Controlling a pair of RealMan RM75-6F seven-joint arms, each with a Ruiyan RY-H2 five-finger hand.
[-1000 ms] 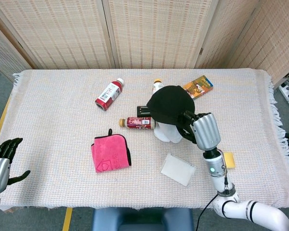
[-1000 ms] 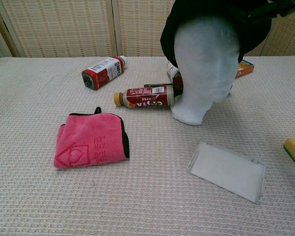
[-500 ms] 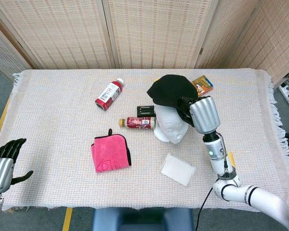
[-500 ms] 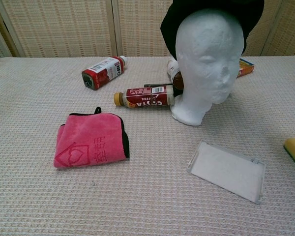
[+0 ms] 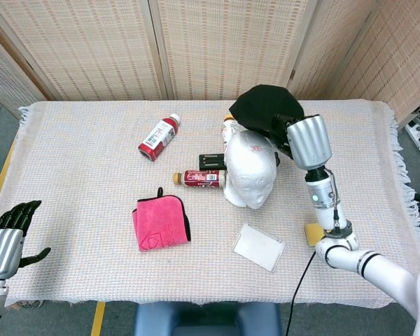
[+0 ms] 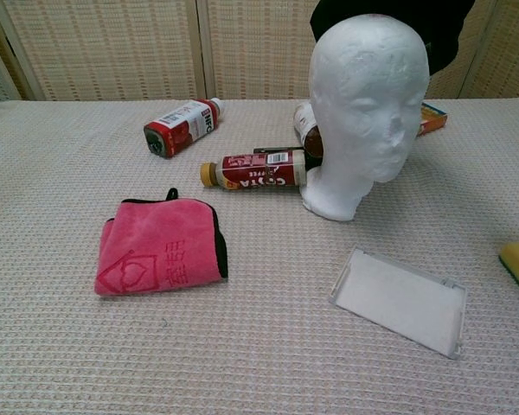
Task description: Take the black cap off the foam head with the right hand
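Observation:
The white foam head [image 5: 250, 178] stands bare in the middle of the table, and the chest view shows its face [image 6: 363, 112] uncovered. My right hand [image 5: 301, 140] holds the black cap [image 5: 264, 109] up and behind the head, clear of its crown. In the chest view only the cap's lower edge [image 6: 441, 30] shows at the top, behind the head. My left hand [image 5: 10, 234] hangs open off the table's near left corner, holding nothing.
A pink cloth [image 5: 161, 222] lies left of the head, a clear plastic lid [image 5: 259, 246] in front. Two red-labelled bottles [image 5: 158, 137] [image 5: 199, 178], a black device [image 5: 211, 162], a third bottle [image 5: 229, 127] and a yellow sponge [image 5: 313, 232] also lie on the woven cloth.
The right hand has lifted the cap up and back off the foam head, which now stands fully uncovered. The left hand has barely moved.

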